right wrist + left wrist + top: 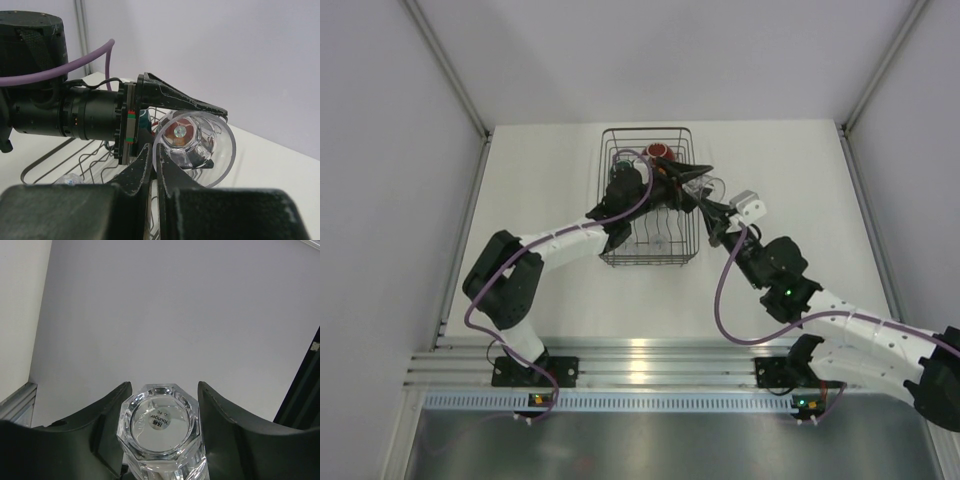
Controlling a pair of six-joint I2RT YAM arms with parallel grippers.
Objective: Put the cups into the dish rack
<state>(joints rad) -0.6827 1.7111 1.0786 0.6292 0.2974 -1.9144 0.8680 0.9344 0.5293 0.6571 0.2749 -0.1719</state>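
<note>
A glass (157, 422) hangs on its side between the two arms, above the right rim of the rack (603, 205); its base, with a small round sticker, faces the left wrist camera, and its mouth faces the right wrist camera. The left gripper (162, 390) has its jaws apart with the glass between them, one finger (107, 412) against each side. The right gripper (156, 152) has its jaws together; the view is tight, but they appear to pinch the rim of the glass at its mouth. From above, both arms reach over the rack, the left from the near left and the right from the near right, and the grippers meet at the glass. A red cup (660, 153) sits in the far end of the rack; the rack stands on a white table (540, 160).
</note>
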